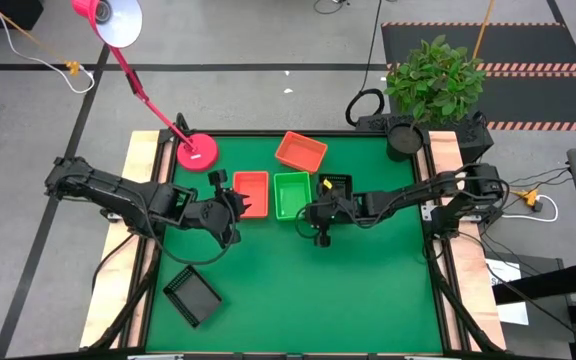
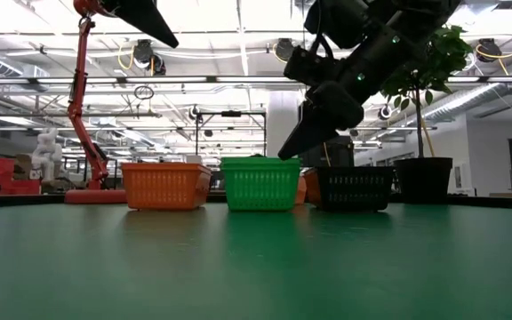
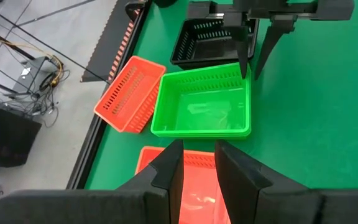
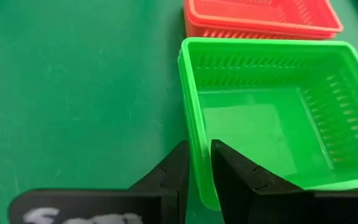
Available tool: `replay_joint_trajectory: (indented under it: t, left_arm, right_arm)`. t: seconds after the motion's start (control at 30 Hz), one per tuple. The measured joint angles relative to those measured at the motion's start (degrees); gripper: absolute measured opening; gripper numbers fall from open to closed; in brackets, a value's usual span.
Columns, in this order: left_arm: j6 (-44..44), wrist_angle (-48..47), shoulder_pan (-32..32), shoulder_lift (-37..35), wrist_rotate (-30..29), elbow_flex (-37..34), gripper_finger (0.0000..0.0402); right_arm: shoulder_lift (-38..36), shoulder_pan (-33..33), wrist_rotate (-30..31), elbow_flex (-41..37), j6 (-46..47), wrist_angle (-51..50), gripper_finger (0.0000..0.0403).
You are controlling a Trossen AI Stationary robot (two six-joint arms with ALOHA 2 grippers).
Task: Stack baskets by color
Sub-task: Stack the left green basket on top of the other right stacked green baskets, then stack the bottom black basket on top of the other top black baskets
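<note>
We are looking along the table from its near edge, where a black basket (image 1: pixel 191 296) is lying alone, tilted, well apart from the rest. Farther in, we are holding the left gripper (image 1: pixel 230 205) just beside an orange-red basket (image 1: pixel 251 193); in the left wrist view its fingers (image 3: pixel 169 174) are standing a little apart over that basket's rim, and they are not gripping it. We are clenching the right gripper (image 4: pixel 196 163) on the near wall of the green basket (image 4: pixel 272 118), one finger inside and one outside. Just beside the green basket another black basket (image 1: pixel 334 187) is sitting. Farthest back, a second orange-red basket (image 1: pixel 301 152) is lying askew, near the pink lamp base (image 1: pixel 198 153).
</note>
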Motion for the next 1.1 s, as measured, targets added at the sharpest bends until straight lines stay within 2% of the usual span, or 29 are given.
replay_joint_trajectory:
  t: [0.17,0.6,0.7,0.83,1.1]
  left_arm:
    - [0.0,0.06,0.0,0.0,-0.01,0.0,0.0093]
    - [-0.61,0.96,-0.72,0.0,-0.04,0.0,0.0093]
    - [-2.38,0.83,-2.36,0.0,2.35,0.0,0.0093]
    - [-6.4,0.13,-6.44,0.0,7.17,0.0,0.0093]
    - [-27.32,-4.57,-20.55,0.07,7.91,0.0,0.0093]
  right_arm:
    - [0.0,-0.38,-2.75,0.0,2.88,0.14,0.0059]
    - [-0.8,-0.39,-2.84,0.7,3.53,4.24,0.0059]
    - [-2.84,0.13,-2.78,0.72,3.53,2.33,0.0059]
    - [-6.62,1.25,-2.73,0.73,3.23,-2.67,0.0059]
    - [-12.41,2.47,-2.58,0.74,2.22,-8.5,0.0059]
